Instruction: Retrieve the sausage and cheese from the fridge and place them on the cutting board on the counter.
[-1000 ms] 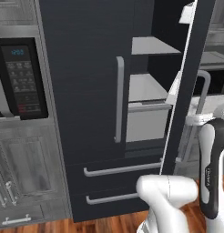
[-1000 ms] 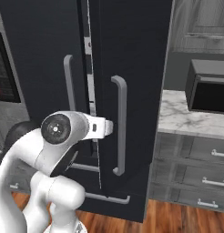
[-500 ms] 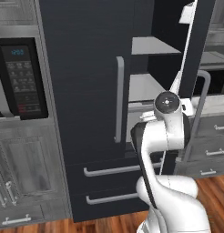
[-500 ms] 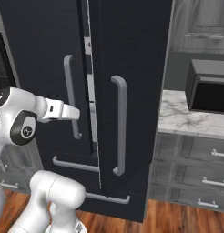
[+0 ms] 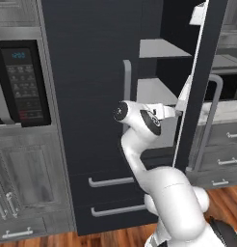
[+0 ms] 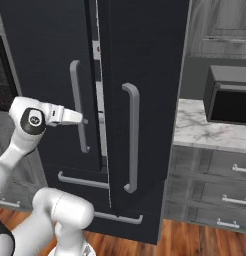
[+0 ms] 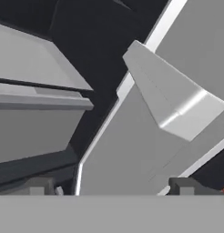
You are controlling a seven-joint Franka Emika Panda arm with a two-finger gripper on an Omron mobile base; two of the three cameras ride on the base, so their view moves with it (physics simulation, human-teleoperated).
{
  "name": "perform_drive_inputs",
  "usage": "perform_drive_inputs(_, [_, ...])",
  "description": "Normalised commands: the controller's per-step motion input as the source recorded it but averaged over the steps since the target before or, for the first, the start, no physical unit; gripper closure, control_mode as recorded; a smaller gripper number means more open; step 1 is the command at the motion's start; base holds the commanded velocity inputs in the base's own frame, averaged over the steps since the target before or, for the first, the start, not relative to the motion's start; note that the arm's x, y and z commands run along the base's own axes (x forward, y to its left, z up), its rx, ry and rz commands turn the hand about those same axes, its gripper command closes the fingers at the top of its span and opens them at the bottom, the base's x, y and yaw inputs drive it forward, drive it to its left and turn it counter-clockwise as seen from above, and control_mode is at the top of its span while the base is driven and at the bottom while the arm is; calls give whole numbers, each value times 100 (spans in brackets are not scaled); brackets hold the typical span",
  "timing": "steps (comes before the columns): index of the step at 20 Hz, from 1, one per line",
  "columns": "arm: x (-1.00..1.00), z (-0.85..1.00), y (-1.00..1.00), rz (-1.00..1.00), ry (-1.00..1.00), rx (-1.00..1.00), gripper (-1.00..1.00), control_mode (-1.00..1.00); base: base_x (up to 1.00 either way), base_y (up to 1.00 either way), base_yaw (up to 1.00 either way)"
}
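Note:
The black fridge [image 5: 86,72] stands with its right door [image 5: 207,72] swung partly open, showing pale grey shelves [image 5: 159,90] inside. My gripper [image 5: 174,112] is raised to the gap between the shelves and the open door. In the right base view the gripper [image 6: 81,120] sits beside the left door's grey handle [image 6: 77,105]. In the hand view my gripper [image 7: 111,187] is open with nothing between its fingers, facing shelf edges [image 7: 36,102] and a door bin [image 7: 177,100]. Sausage and cheese are hidden; the cutting board is out of view.
A microwave with a black panel [image 5: 21,82] stands left of the fridge. Two fridge drawers [image 5: 111,181] lie below the doors. Right of the fridge a marble top [image 6: 200,131] carries a dark appliance [image 6: 230,97] over grey drawers [image 6: 215,170].
The arm has swung sideways, and the gripper has reached the fridge's opening by the open door. The fridge and door have not moved.

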Motion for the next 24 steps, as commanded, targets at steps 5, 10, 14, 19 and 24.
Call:
perform_drive_inputs(5, [35, 57, -8, -7, -2, -14, -100, -100, 0, 0, 0])
perform_drive_inputs(10, [9, 29, -31, -7, 2, -3, -100, -100, 0, 0, 0])
perform_drive_inputs(14, [5, -15, -61, -6, 7, 0, -100, -100, 0, 0, 0])
perform_drive_inputs(19, [16, -34, -62, -7, 14, 0, -100, -100, 0, 0, 0])
perform_drive_inputs(24, [-29, -2, -80, -9, 9, 0, -100, -100, 0, 0, 0])
